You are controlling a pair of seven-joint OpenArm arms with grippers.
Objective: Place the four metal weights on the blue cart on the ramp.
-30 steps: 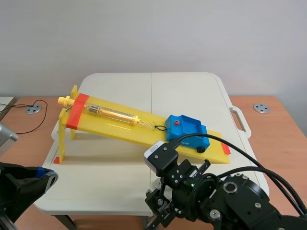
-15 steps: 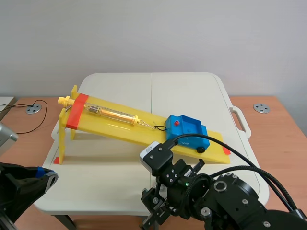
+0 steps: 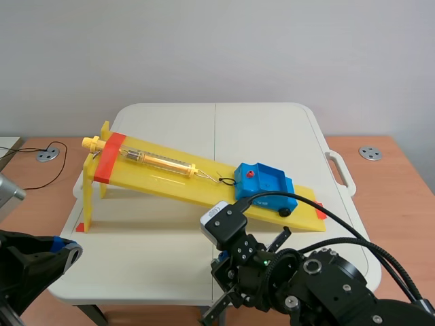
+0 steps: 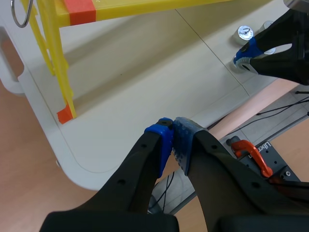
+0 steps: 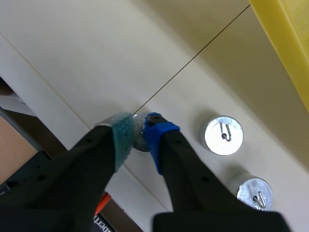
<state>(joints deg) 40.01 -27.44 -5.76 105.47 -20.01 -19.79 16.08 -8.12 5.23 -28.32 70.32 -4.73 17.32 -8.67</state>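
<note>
Step in hand, by the look of things: picking the 1st of 4, with no weight visible on the blue cart (image 3: pixel 264 182), parked low on the yellow ramp (image 3: pixel 156 170).

Right pincer (image 5: pixel 141 126): down at the near edge of the desk (image 5: pixel 72 43), fingers drawn close together and pinching the small hook on top of the nearest weight (image 5: pixel 139 141). Only a thin piece of silver rim to see between and under the pads. Looks like a real grip already, though hard to confirm full contact from here.

Just beside the pincer, toward the ramp: the 2nd weight (image 5: pixel 222 136), upright on the desk, hook up. Further along the same row: the 3rd weight (image 5: pixel 256 193), also upright. No sign of a 4th in the right wrist view, so cannot tell its place.

Left pincer (image 4: pixel 173 140): pressed together on nothing, hanging off the near left corner of the desk, well apart from the weights.

Next move, as a judgement: lift straight up, so as not to lose the thin hook. Then carry over the ramp edge, above the open top of the cart, and lower slowly. Release gently, to avoid pushing the cart down the slope.
</note>
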